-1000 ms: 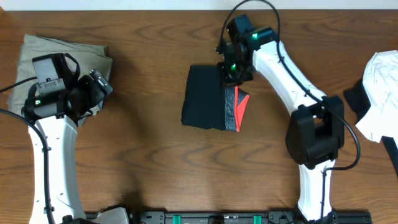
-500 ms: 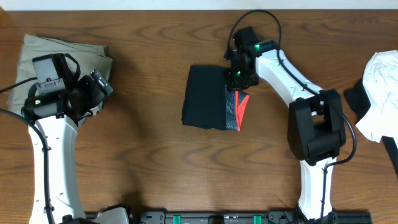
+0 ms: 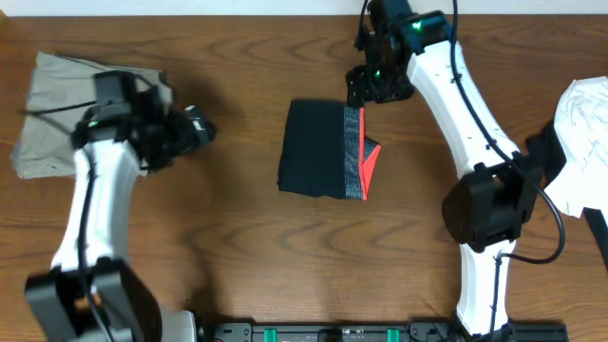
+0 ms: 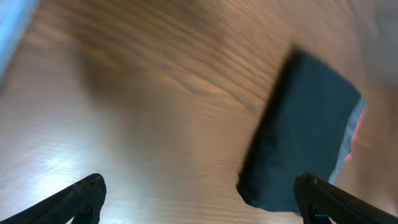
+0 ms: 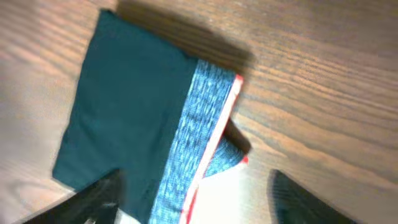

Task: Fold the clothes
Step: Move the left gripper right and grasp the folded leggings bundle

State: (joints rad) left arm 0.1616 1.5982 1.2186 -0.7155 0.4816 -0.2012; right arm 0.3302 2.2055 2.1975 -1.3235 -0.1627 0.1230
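The clothes [image 3: 315, 150] are black leggings folded into a small rectangle at mid-table, with the grey-and-red waistband [image 3: 358, 160] along the right side. My right gripper [image 3: 364, 92] hovers just beyond their far right corner. In the right wrist view it [image 5: 199, 202] stands open above the folded clothes [image 5: 130, 106] and waistband [image 5: 202, 134], holding nothing. My left gripper [image 3: 198, 130] is left of the clothes, apart from them. It [image 4: 202, 199] is open and empty in the left wrist view, with the clothes [image 4: 305, 127] ahead to the right.
Khaki trousers [image 3: 47, 114] lie at the far left under the left arm. A white garment [image 3: 584, 133] and a dark piece [image 3: 541, 152] sit at the right edge. Bare wood surrounds the folded clothes.
My right gripper has opened, let go of the waistband end and pulled back toward the far edge. The left arm has swung right, off the khaki trousers toward the clothes.
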